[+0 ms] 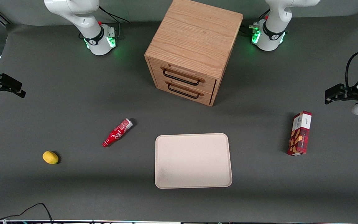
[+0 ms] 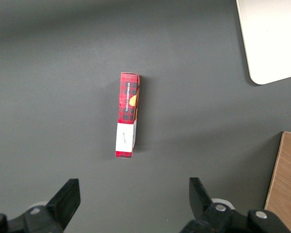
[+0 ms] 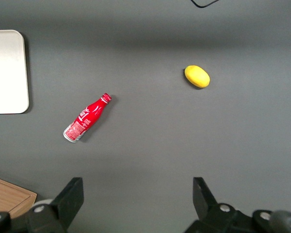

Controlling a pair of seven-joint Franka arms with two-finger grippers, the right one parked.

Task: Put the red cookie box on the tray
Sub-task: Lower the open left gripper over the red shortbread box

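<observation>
Legible text is scarce. Red cookie box (image 2: 127, 115): white lettering runs lengthwise along its narrow plaid face in the left wrist view, too small to read with certainty; its white end panel carries a small dark script mark, unreadable. Red bottle (image 1: 117, 133): white script on its label, not legible. Gripper (image 2: 132, 198), above the table near the box: no markings.

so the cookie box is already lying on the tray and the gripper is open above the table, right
Not quite. The red cookie box is not on the tray; it lies on the table apart from it, toward the working arm's end, as the front view shows. The rest holds: the gripper is open above the table, with the box below it in the left wrist view.
</observation>
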